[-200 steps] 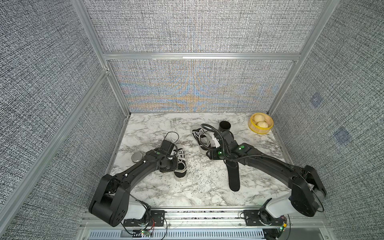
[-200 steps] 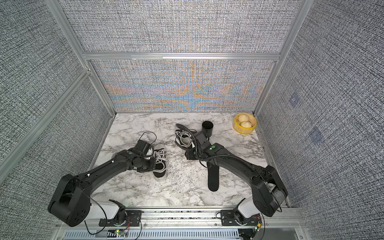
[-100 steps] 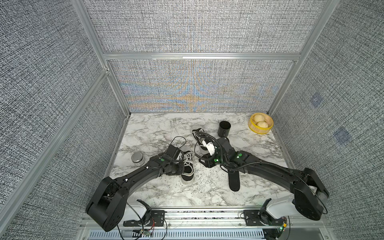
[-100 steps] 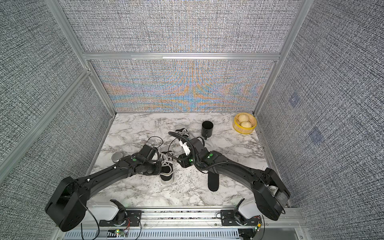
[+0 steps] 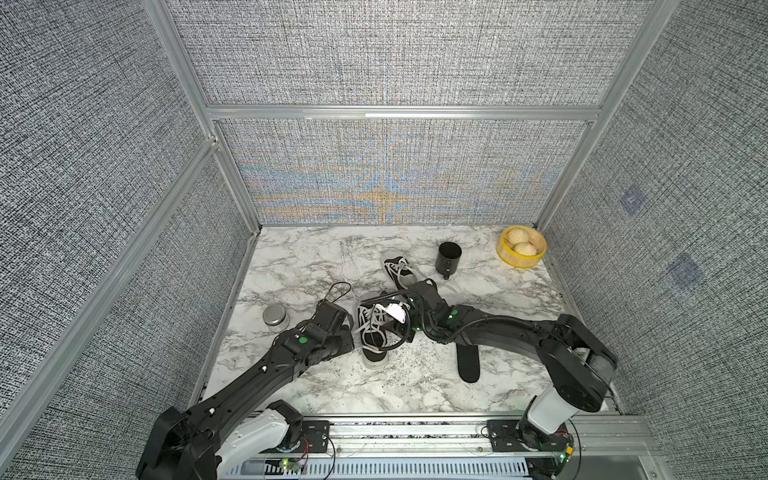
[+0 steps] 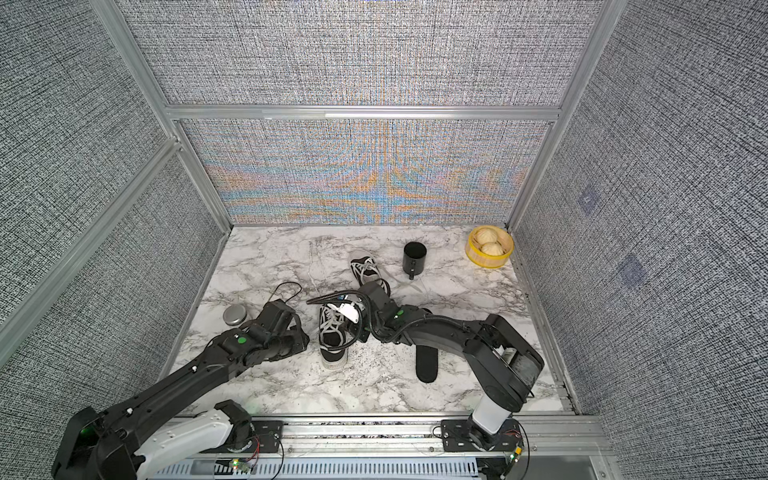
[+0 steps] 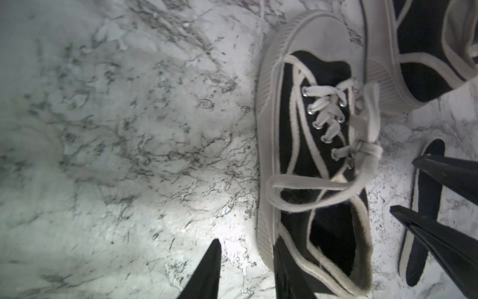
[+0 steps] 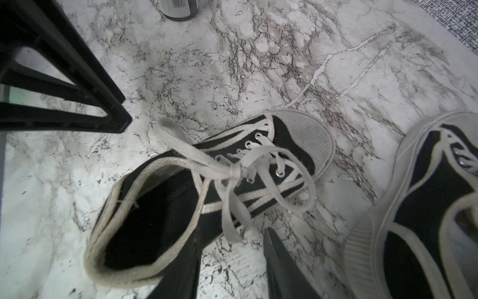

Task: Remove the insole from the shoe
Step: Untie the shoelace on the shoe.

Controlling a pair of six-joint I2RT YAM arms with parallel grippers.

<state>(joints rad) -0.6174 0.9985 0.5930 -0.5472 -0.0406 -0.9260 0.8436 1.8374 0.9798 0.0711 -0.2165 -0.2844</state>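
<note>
Currently, the left claw point(image 7: 247, 240) is seen part-open with nothing gripped. One finger point(image 7: 207, 274) is over bare counter point(image 7: 103, 129). The other is at the outer side of the shoe point(image 7: 310, 155) by the heel; contact cannot be told. The right claw point(image 8: 230, 235) is also part-open and empty, set at the opposite side of the same shoe's collar, with a lace end point(image 8: 232, 227) seen between its fingers. The shoe is stood on its sole between both claws, its interior too dark to be read. An insole point(image 5: 469, 361) is laid flat on the counter behind the right claw, partly hidden under that forearm. A second shoe point(image 5: 399, 268) is found beyond the right claw, with a black cup point(image 5: 449, 257) just past it.
</note>
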